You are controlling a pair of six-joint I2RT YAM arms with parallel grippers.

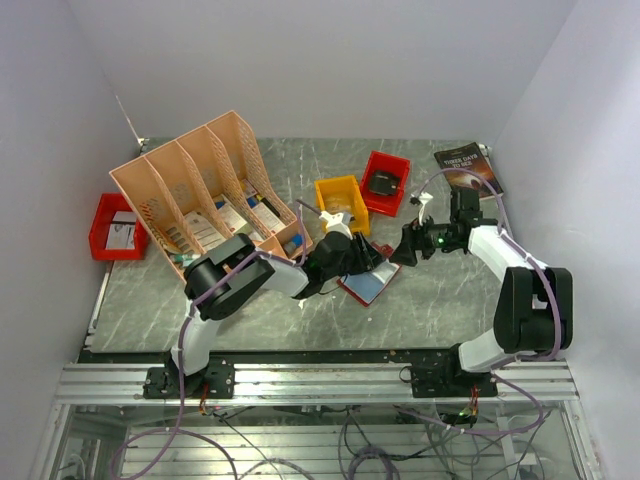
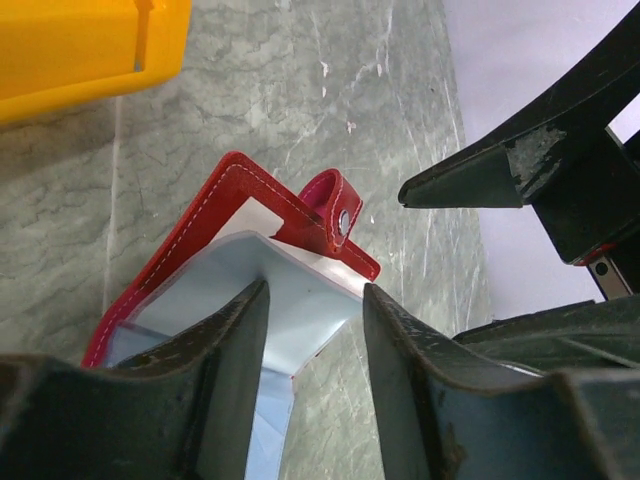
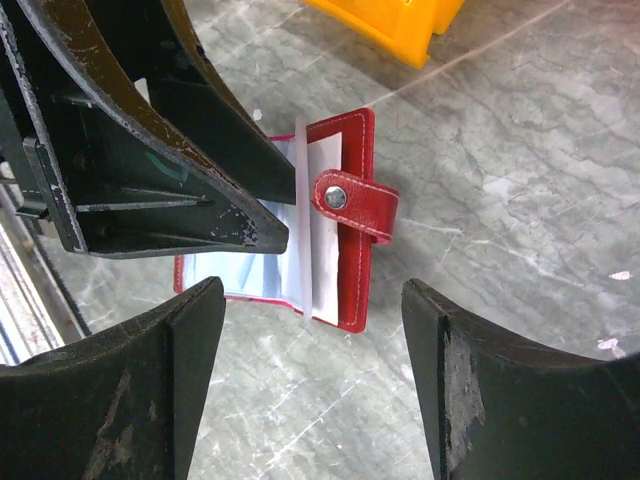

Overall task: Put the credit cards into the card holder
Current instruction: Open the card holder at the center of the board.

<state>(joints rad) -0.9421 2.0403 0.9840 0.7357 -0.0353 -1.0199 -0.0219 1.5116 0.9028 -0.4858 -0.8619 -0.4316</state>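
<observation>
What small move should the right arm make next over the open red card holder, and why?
Probably bring the right gripper in to close on a clear pocket: its fingers stand open and empty above the card holder, while the left fingers sit at the clear pockets, so a pocket looks ready to grip.
</observation>
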